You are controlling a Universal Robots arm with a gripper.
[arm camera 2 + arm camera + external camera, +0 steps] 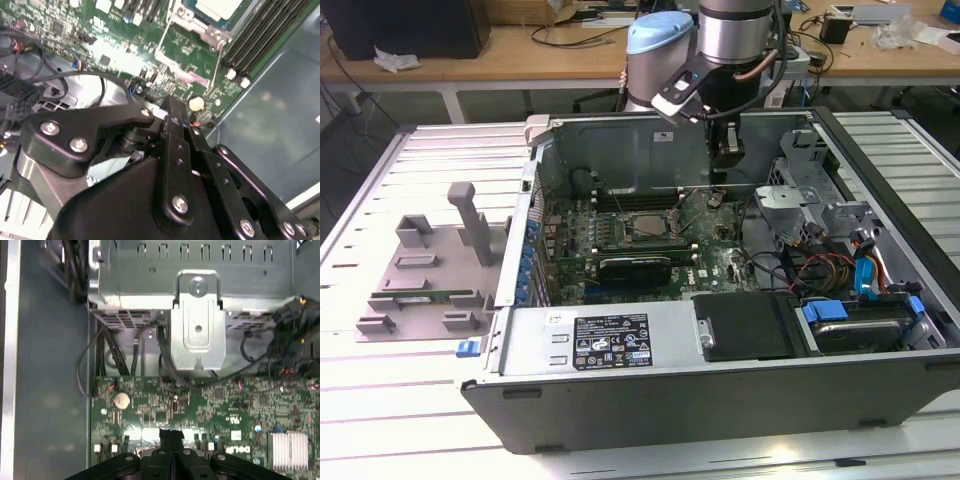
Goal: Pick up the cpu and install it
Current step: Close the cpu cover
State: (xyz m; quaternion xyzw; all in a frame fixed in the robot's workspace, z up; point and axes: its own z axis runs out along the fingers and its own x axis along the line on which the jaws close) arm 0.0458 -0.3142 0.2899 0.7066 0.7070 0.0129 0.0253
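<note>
Above the motherboard (pixel 225 402) near the socketed cpu (pixel 642 228), gripper (pixel 171 434), jaws together and empty.

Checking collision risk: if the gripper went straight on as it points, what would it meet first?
Probably the green motherboard under the gripper, near the coin battery; depth is unclear.

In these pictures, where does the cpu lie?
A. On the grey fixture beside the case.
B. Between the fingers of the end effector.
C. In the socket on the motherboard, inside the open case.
C: the cpu sits in the socket on the motherboard, and the end effector hangs to the exterior view's right of it, shut on nothing.
</note>
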